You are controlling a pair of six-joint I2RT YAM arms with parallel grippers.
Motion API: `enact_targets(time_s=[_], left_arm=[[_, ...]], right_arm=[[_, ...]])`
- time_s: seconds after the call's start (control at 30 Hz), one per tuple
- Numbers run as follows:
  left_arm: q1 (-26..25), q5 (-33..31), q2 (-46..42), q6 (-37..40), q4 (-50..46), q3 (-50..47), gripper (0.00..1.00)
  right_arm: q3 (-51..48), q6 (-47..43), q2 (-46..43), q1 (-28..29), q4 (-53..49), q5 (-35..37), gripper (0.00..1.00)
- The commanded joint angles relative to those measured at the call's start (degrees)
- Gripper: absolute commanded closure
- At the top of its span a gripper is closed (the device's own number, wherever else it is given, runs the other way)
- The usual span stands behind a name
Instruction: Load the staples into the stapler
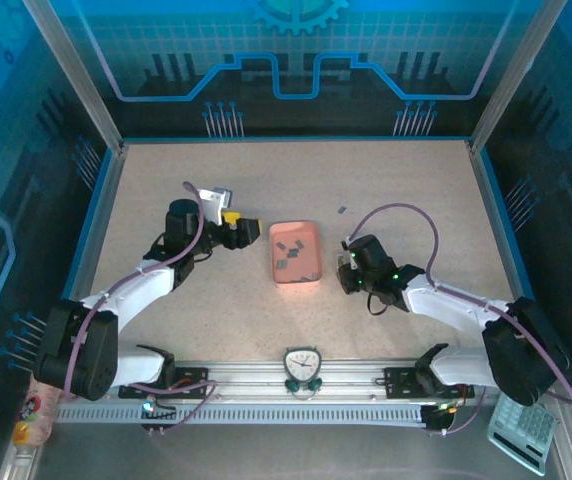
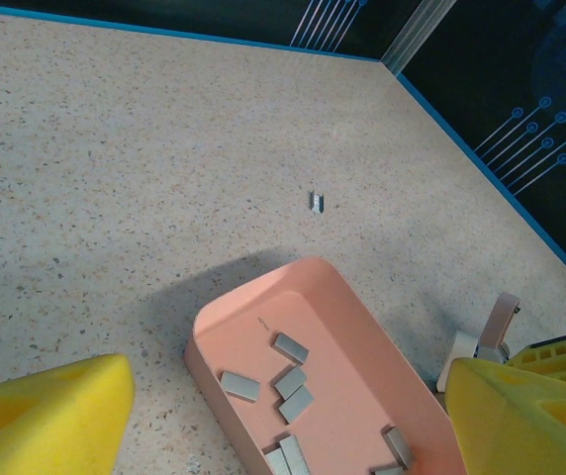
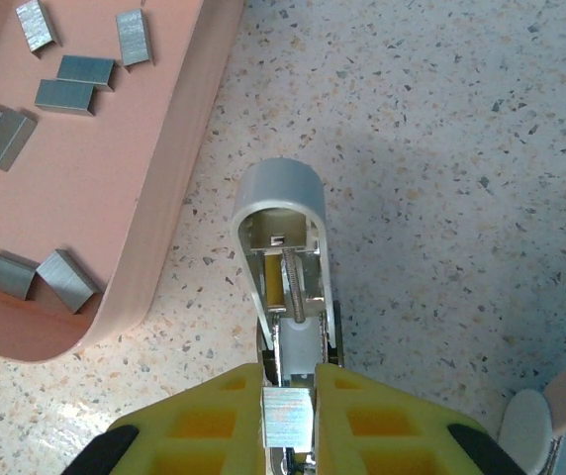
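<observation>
Aligning the staple strip (image 3: 287, 418), clenched in the right end effector (image 3: 289, 401), with the open stapler (image 3: 281, 242) channel comes first; left end effector (image 1: 249, 232) hangs released.

tray (image 3: 179, 188) pink | staples (image 3: 74, 97) grey | table (image 3: 441, 148) speckled beige | right claw fingers (image 3: 204, 416) — yellow

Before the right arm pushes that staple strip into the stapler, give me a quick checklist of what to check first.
1. Grip: right gripper is shut on the staple strip: ok.
2. Channel: stapler lies open, inside exposed: ok.
3. Alignment: strip looks centred behind the channel: ok.
4. Strip's legs facing down: cannot tell.
5. Stapler steadied: not ok; left gripper is open near the pink tray, apart from the stapler.
</observation>
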Motion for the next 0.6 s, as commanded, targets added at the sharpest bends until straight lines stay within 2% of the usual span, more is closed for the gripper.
enact_targets(time_s=[0.0,0.57], left_arm=[[-0.41,1.1,-1.24,2.03,1.61,-0.8,0.17],[-0.41,1.33,-1.32,2.15,1.53,-0.85,0.17]], right_arm=[[0.04,-1.14,1.62,-0.99,1.35,-0.91,0.83],[0.74,-1.67,4.06,-1.26,0.12,-1.11,0.83]])
